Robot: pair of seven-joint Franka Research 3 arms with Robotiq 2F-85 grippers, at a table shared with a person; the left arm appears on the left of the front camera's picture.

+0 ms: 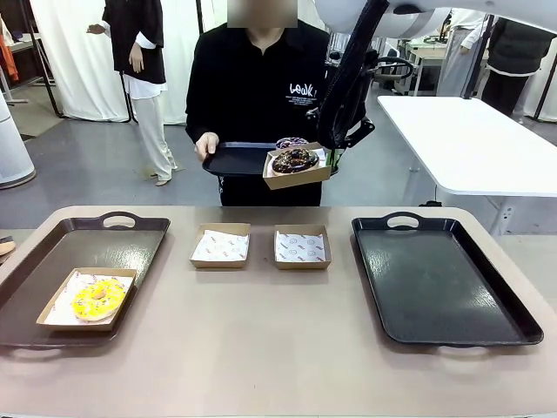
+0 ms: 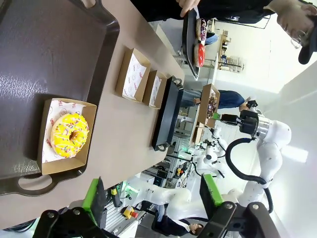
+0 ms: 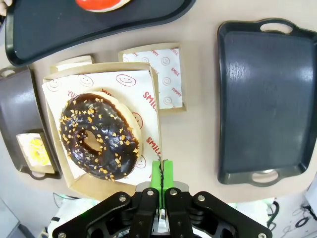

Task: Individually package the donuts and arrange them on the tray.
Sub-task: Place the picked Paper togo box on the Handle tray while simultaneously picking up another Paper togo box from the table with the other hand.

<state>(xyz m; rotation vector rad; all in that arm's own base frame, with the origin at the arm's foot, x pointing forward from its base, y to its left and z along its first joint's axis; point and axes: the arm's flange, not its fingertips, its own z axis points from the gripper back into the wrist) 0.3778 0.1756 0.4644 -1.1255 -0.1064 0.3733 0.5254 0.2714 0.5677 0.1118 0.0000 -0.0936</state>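
— While the person [image 1: 252, 87] holds a black platter [image 1: 231, 161] at the far side of the table [image 1: 261, 357], where is the chocolate donut [image 3: 98, 136]?
— It lies in a paper-lined box [image 3: 94, 68] held well above the table, just in front of the platter's edge. Pale nut bits dot its dark icing.
— What carries that box?
— The right gripper [image 3: 162, 161]. Its green pads [image 3: 157, 173] are clamped together on the box's rim and the liner, just beside the donut and clear of the icing.
— And the left gripper [image 2: 152, 198]?
— Its fingers [image 2: 94, 201] stand wide apart, gripping nothing. It hangs near the handle end of the brown tray [image 1: 52, 252], on the robot's left.
— Where are the other donuts?
— The yellow donut [image 1: 97, 299], flecked with coloured sprinkles, sits in a left-hand box [image 1: 59, 312] on the brown tray, toward its near end. The red donut [image 2: 200, 53] and the purple-brown donut [image 1: 291, 141] lie on the platter, which one hand [image 1: 206, 145] grips at its side.
— What stands in the middle of the table?
— Two empty boxes [image 1: 220, 246], lined with printed paper, side by side and not touching. They lie between the brown tray and the black tray [image 1: 452, 322] on the robot's right. Both trays have a handle at each end.
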